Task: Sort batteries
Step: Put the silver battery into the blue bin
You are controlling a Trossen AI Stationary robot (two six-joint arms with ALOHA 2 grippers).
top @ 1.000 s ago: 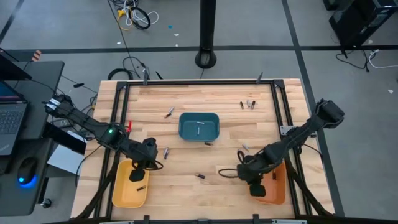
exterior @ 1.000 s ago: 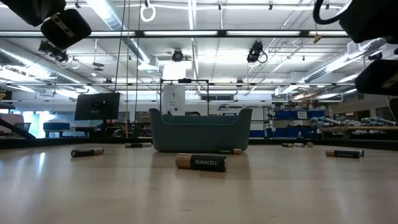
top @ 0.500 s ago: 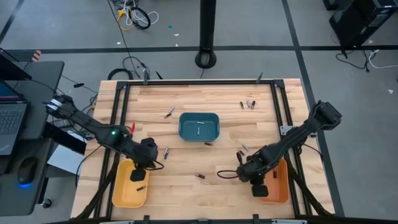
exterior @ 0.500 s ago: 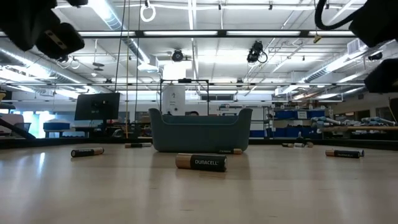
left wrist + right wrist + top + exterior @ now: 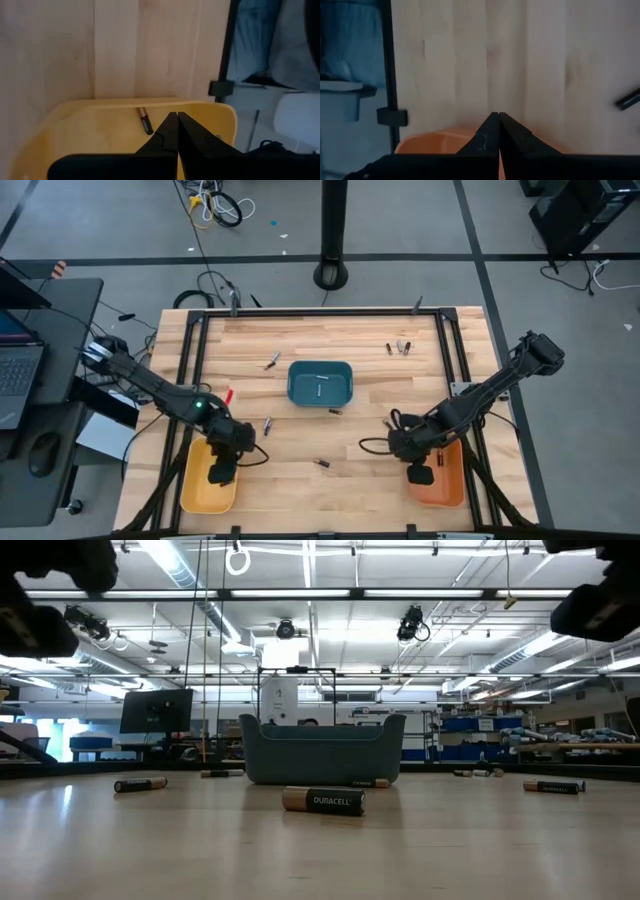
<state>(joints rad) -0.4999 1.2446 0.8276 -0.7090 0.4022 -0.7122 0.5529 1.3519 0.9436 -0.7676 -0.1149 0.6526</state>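
Note:
My left gripper point(image 5: 222, 473) is shut and hangs over the yellow tray point(image 5: 198, 492) at the near left. One battery point(image 5: 145, 121) lies on that tray's floor point(image 5: 100, 130), just beyond my shut fingertips point(image 5: 176, 116). My right gripper point(image 5: 420, 473) is shut with nothing between its fingers, above the near left rim of the orange tray point(image 5: 445, 485); its fingertips point(image 5: 497, 116) point down at the tray's edge point(image 5: 435, 140). Several batteries lie loose on the wood, one point(image 5: 322, 463) near the front middle, one point(image 5: 267, 425) left of centre.
A teal bin point(image 5: 320, 383) stands mid-table with a battery inside. More batteries lie at the far right point(image 5: 400, 347), far left point(image 5: 272, 361) and beside the bin point(image 5: 335, 411). In the low view a battery point(image 5: 322, 801) lies in front of the bin point(image 5: 322, 750). Black frame rails border the table.
My left gripper has sunk and gone a little toward the table's near edge over the yellow tray, rolling its wrist as it went. My right gripper has risen above the orange tray. Both stay shut.

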